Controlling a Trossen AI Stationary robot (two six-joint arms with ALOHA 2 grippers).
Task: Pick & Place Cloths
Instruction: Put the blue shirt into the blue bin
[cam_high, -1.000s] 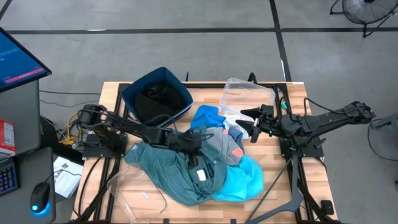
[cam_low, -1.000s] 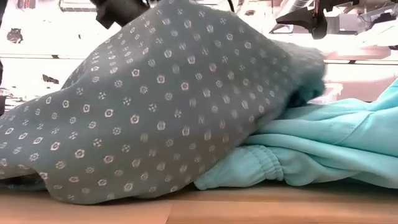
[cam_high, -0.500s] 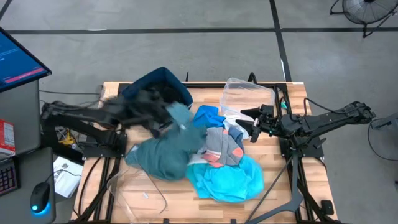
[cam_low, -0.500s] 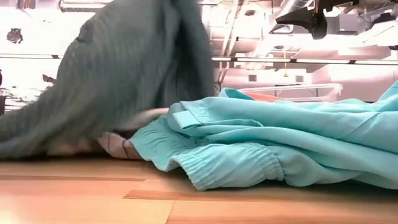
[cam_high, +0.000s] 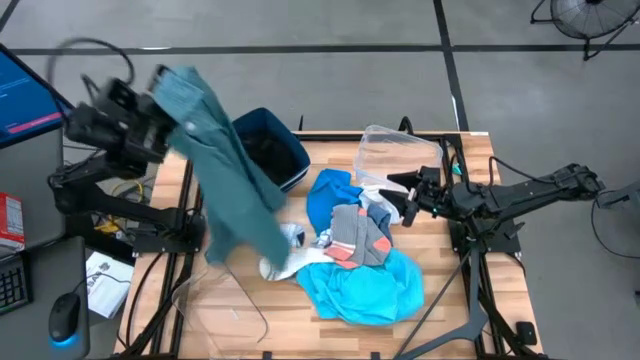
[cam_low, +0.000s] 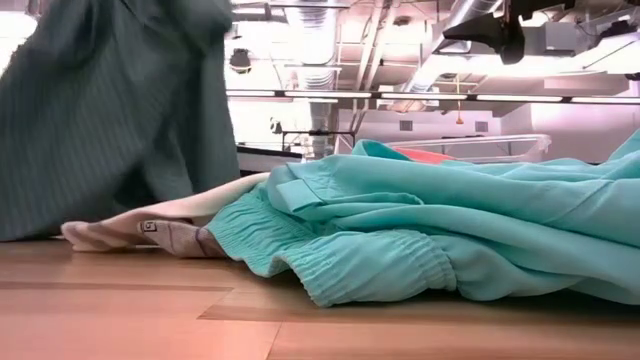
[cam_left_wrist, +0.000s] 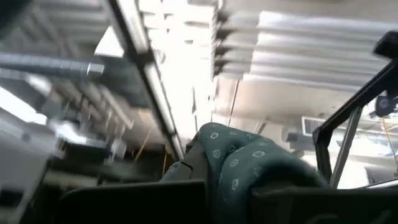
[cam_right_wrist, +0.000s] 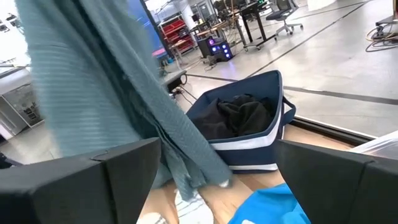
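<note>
My left gripper (cam_high: 165, 88) is raised high over the table's far left corner, shut on the teal-green flower-print shirt (cam_high: 225, 175). The shirt hangs in a long strip past the dark blue bin (cam_high: 285, 160), which holds a black garment (cam_right_wrist: 239, 115). On the table lie a bright blue top (cam_high: 328, 190), grey-and-coral socks (cam_high: 358, 235), a turquoise top (cam_high: 365, 288) and a white sock (cam_low: 150, 228). My right gripper (cam_high: 404, 198) waits open, just right of the pile. My left gripper pinches a thin bit of the shirt (cam_left_wrist: 242, 165) between its two fingers (cam_left_wrist: 311, 199). The shirt hangs below it, slanting toward the table's middle. The shirt's lower end (cam_low: 40, 225) reaches down to the tabletop beside the white sock.
A clear plastic tub (cam_high: 395, 150) stands at the far edge behind the right gripper, and another (cam_high: 215, 310) lies at the near left corner. Bare wood (cam_high: 270, 320) shows near the front edge. A monitor and desk (cam_high: 30, 110) stand left of the table.
My left gripper has risen fast and swung from the pile toward the table's far left corner, past the bin, keeping its hold. The shirt has been dragged off the heap and now hangs stretched out, uncovering the white sock, grey socks and turquoise top.
</note>
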